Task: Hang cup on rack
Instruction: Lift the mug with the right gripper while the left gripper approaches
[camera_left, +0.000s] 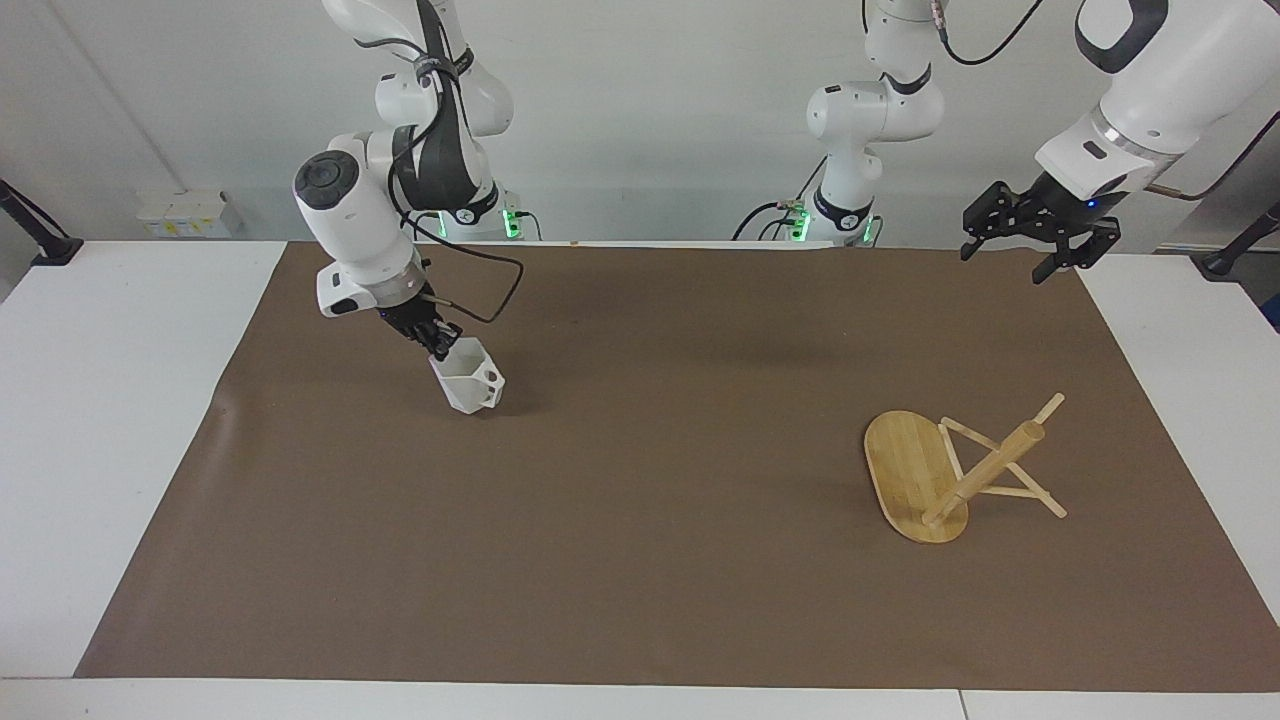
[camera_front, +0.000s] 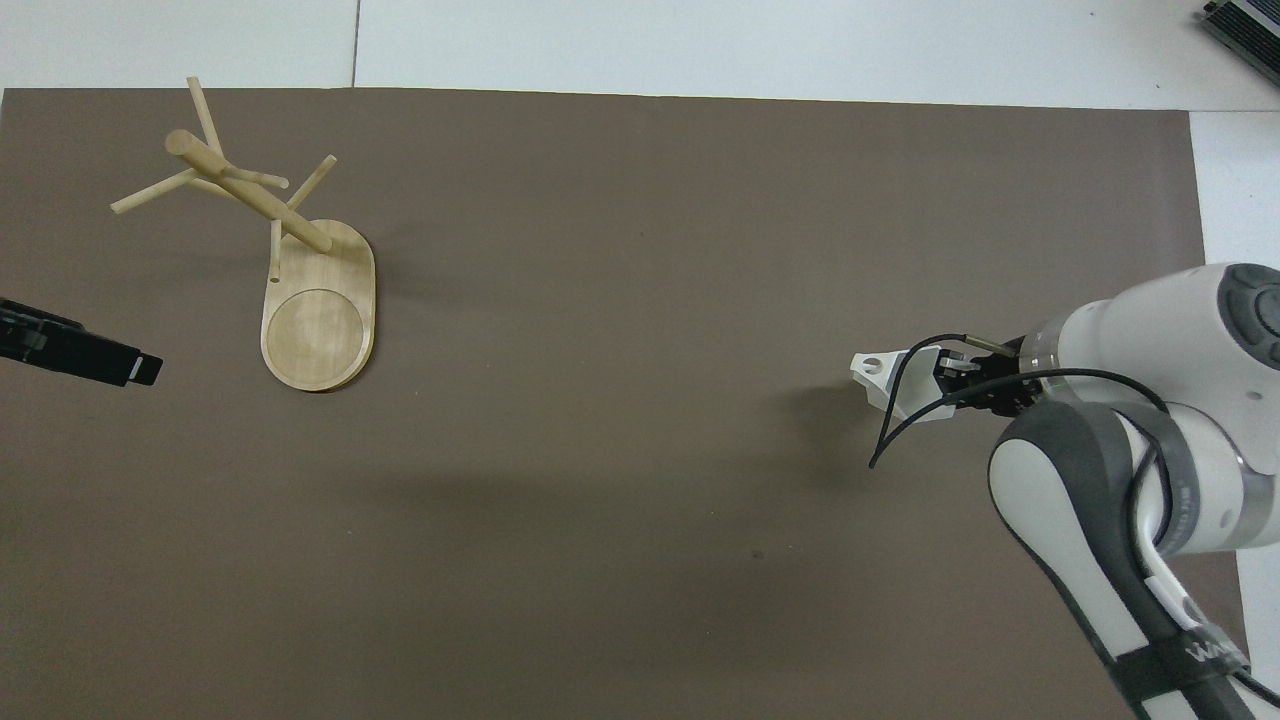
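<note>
A white table (camera_left: 120, 420) stands against a plain pale wall, and a single brown mat (camera_left: 660, 560) covers most of its top. White strips of the table show at both ends of the mat and along the edge farthest from the robots.

In the facing view the right gripper (camera_left: 438, 343) comes first, at the right arm's end of the table. It pinches the rim of the one white cup (camera_left: 467, 384) and holds it tilted, mouth up toward the gripper, just clear of the mat. A faint shadow lies beneath the cup. The handle, pierced by a round hole, points away from the gripper toward the middle of the mat.

Well apart from the cup, toward the left arm's end, stands the one wooden rack (camera_left: 945, 475). It is upright: its oval base lies flat and its thick post rises, with thin pegs crossing it. The left gripper (camera_left: 1015, 255) hangs high over the mat's edge nearest the robots, with its fingers spread and nothing between them.

The facing view shows both arm bases and the wall. The overhead view shows neither, and only the dark tip of the left gripper (camera_front: 110, 358) enters it. That view shows the round ring marked on the rack's (camera_front: 318, 320) base and the hole in the cup's (camera_front: 890, 385) handle beside the right gripper (camera_front: 955, 378).
</note>
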